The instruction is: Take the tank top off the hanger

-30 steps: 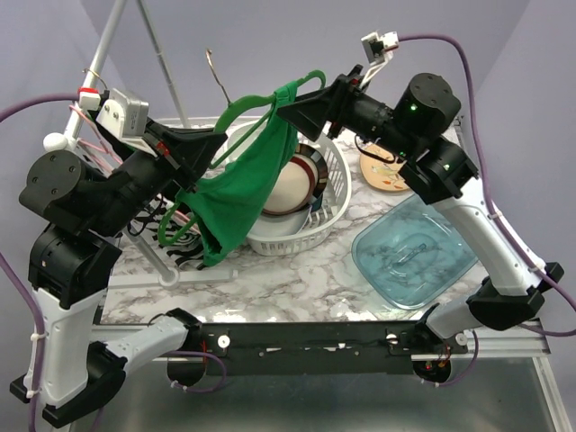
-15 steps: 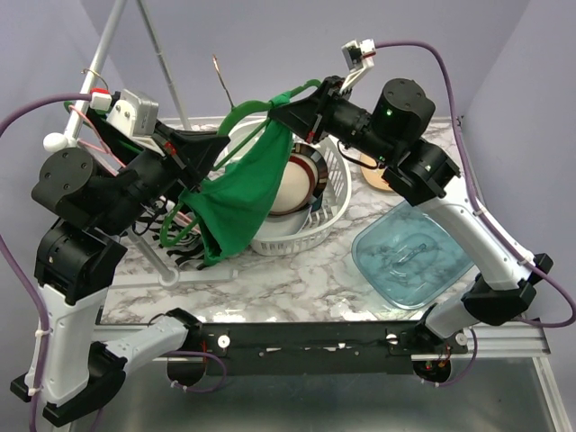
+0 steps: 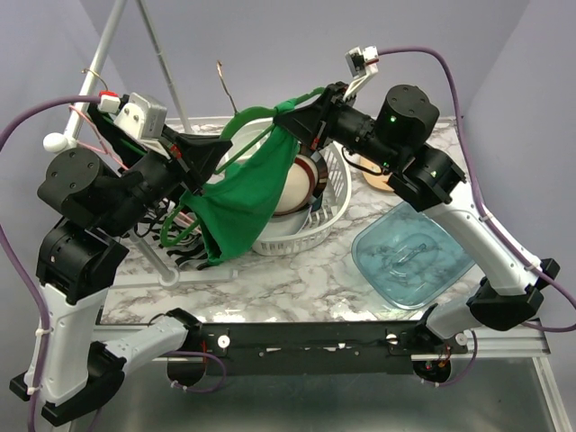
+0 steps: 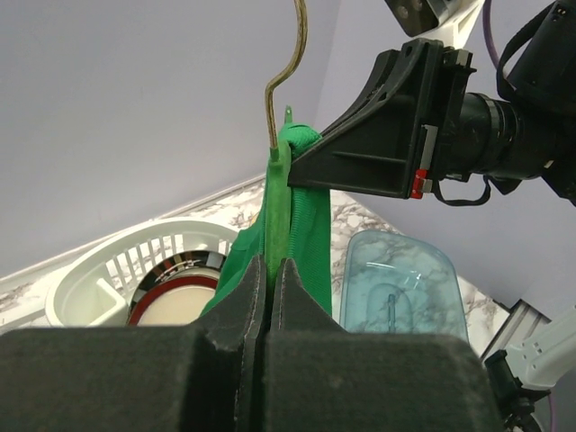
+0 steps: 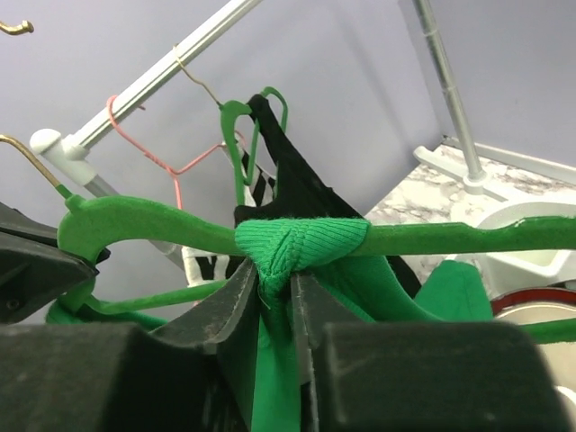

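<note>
The left tool (image 4: 270, 270) has its fingers pressed together on the edge of the green hanger (image 4: 274, 207), just below the metal hook (image 4: 269, 117). The right tool (image 5: 274, 297) is nearly closed, pinching the bunched shoulder strap of the green tank top (image 5: 297, 241) where it wraps over the hanger's arm. Both tools are raised above the bench (image 3: 297, 279). From the top camera, the tank top hangs from the hanger between them, its body drooping in front of a white basket (image 3: 335, 211) holding dishes
</note>
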Controlling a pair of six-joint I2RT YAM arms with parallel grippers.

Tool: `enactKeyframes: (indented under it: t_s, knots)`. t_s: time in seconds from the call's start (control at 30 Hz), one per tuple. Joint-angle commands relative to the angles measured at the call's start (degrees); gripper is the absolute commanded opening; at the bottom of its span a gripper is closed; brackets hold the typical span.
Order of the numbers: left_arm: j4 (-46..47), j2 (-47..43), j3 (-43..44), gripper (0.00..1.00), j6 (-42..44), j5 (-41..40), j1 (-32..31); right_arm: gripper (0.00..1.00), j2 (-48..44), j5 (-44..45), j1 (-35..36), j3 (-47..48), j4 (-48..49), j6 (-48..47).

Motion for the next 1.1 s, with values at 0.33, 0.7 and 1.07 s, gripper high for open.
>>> enactKeyframes:
  t_s: [0.33, 0.7, 1.07]
  knots:
    - [-1.24, -2.28, -0.15, 0.00, 3.67, -4.72, 0.18, 0.01, -0.18, 7.54, -0.81, 4.21, -4.45, -5.55]
    - [-0.71, -5.19, -2.17, 0.00, 2.88, 1.08, 0.18, 0.01, 0.61, 13.18, -9.42, 7.29, -4.98, -5.72]
    - [5.26, -7.39, -2.09, 0.00, 0.34, 3.98, 0.18, 0.01, -1.31, 8.70, -13.82, -4.04, -4.91, -5.99]
